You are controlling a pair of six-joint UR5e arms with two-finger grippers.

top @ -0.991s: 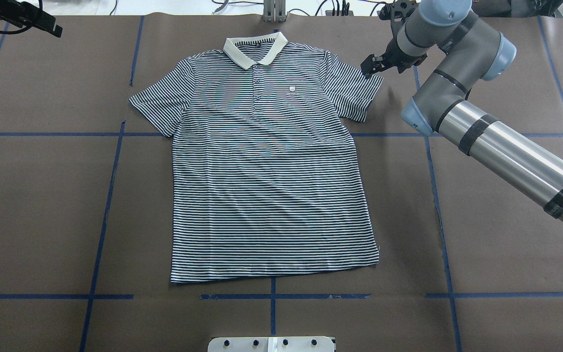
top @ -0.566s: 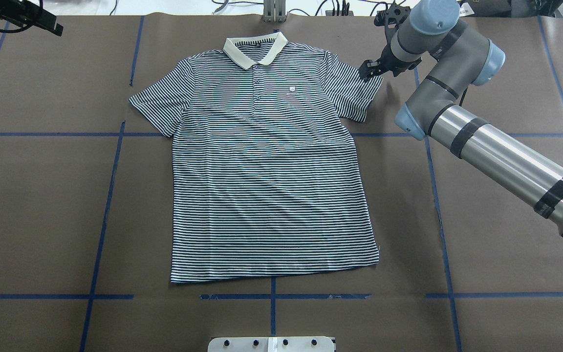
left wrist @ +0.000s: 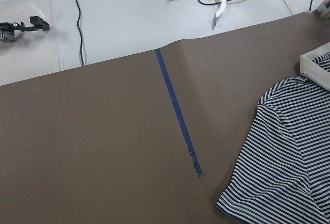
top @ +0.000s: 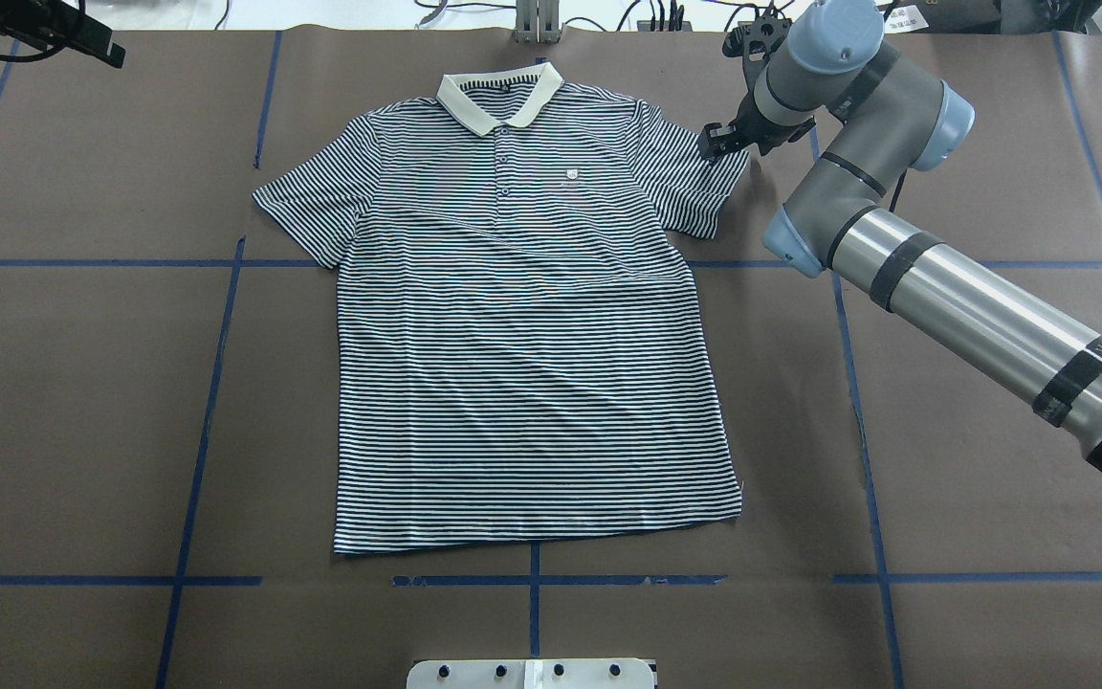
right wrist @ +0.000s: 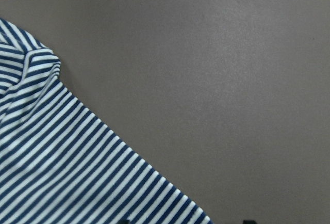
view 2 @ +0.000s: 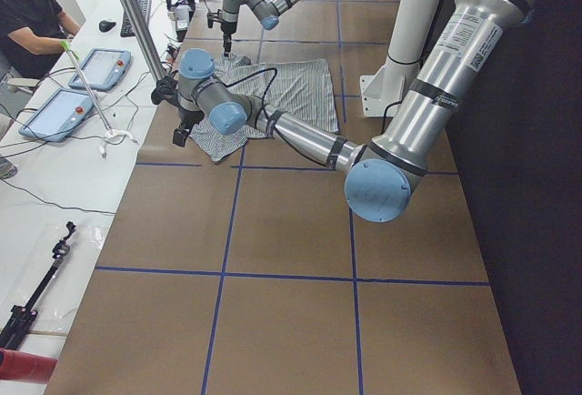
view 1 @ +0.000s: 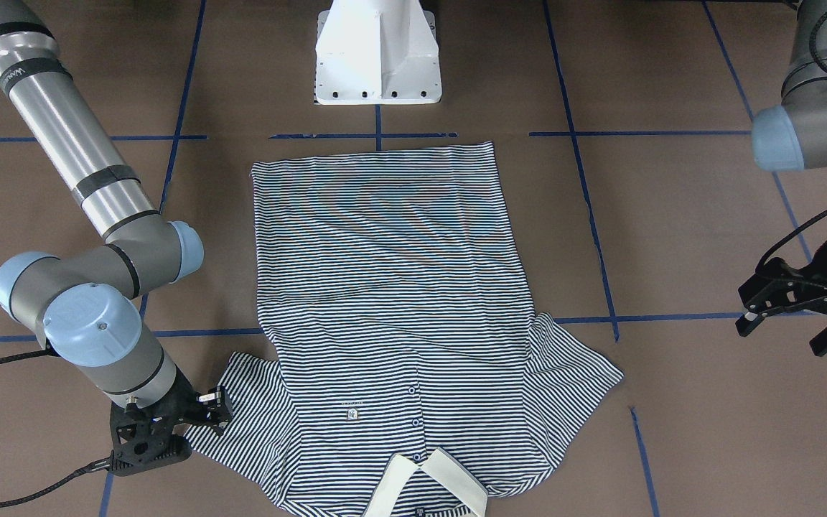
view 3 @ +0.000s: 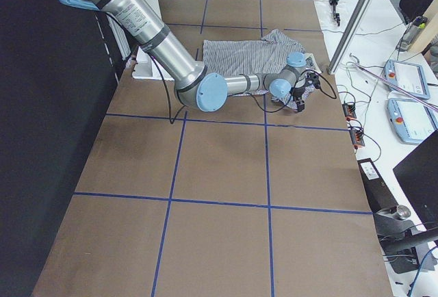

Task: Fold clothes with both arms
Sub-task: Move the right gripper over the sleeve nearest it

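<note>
Navy-and-white polo shirt point(top: 532, 364), sleeve point(top: 690, 182) edge at right claw point(top: 714, 144).

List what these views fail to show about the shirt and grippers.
- Chest logo: too small to read in every view.
- Collar: in the front-facing view, cut off by the bottom edge.
- Whether the right gripper touches the sleeve: overhead, its wrist covers the spot; the wrist view crops the fingertips.

Brown table point(top: 82, 431) gridded with blue tape point(top: 82, 580); white bench point(view 2: 55, 186) alongside.
</note>
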